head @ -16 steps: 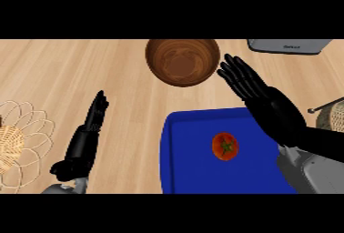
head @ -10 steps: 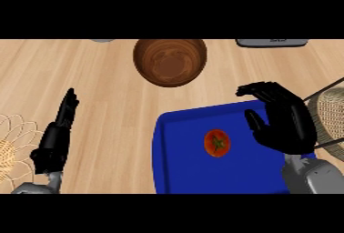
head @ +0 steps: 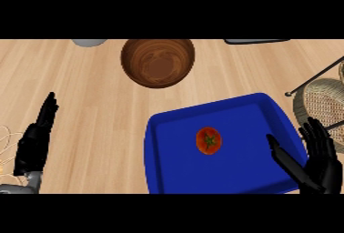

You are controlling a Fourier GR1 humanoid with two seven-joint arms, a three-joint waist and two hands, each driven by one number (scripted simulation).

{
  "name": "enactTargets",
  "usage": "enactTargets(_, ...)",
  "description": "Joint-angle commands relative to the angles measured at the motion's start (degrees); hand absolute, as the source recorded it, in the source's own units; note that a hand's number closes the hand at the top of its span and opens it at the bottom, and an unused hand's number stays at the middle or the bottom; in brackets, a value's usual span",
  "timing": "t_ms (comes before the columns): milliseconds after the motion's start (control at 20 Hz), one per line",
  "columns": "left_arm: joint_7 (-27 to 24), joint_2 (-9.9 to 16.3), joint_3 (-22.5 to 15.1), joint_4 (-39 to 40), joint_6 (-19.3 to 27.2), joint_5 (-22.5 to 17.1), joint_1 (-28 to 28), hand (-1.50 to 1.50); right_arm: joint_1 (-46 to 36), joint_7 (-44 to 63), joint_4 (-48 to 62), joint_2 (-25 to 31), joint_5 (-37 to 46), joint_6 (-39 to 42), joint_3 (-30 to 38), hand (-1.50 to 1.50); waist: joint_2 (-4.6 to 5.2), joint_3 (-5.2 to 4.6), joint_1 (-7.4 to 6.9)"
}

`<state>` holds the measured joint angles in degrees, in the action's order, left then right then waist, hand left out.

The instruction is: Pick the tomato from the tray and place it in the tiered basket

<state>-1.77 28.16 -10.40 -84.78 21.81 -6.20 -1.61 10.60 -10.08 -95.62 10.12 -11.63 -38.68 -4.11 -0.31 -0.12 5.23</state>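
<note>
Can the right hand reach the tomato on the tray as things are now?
Probably yes. The right hand is open over the blue tray's right edge, and only bare tray lies between it and the tomato.

Pale wooden counter (head: pixel 94 91) carrying a brown wooden bowl (head: pixel 159 61) near its far edge, a grey rounded object (head: pixel 89 42) just left of it, and a dark flat item (head: pixel 255 41) cut off at far right.

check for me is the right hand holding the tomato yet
No, the tomato lies alone on the blue tray, and the right hand is open beside it, not touching.
</note>
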Motion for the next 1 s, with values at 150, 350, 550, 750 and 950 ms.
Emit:
enactTargets(150,1.8,1.1,0.1,1.9,-2.7,-0.1,-2.9,0.00,18.9,12.1,-15.0,8.1,14.6,-6.5,-11.4,-1.50,0.32,-0.42,-2.86)
enactTargets(350,2.7,1.8,-0.2,1.4,-4.3,0.0,-5.9,0.00,20.0,24.1,-18.1,17.6,21.8,-2.3,-14.9,-1.50,0.94,-0.47,-4.97)
enactTargets(550,6.0,1.5,-0.5,0.8,-4.1,0.5,-8.2,0.00,20.0,39.8,-26.6,23.1,29.2,-0.1,-16.6,-1.50,0.93,-0.44,-5.82)
enactTargets(750,4.4,1.5,-0.4,0.3,-5.2,0.5,-7.4,0.00,14.2,59.0,-33.1,25.0,35.5,3.8,-15.0,-1.50,0.84,-0.34,-6.91)
enactTargets(950,4.5,-1.2,-2.2,1.3,-4.1,2.1,-7.7,0.00,4.5,75.3,-33.8,22.5,39.1,10.5,-16.8,-1.50,0.84,-0.20,-7.21)
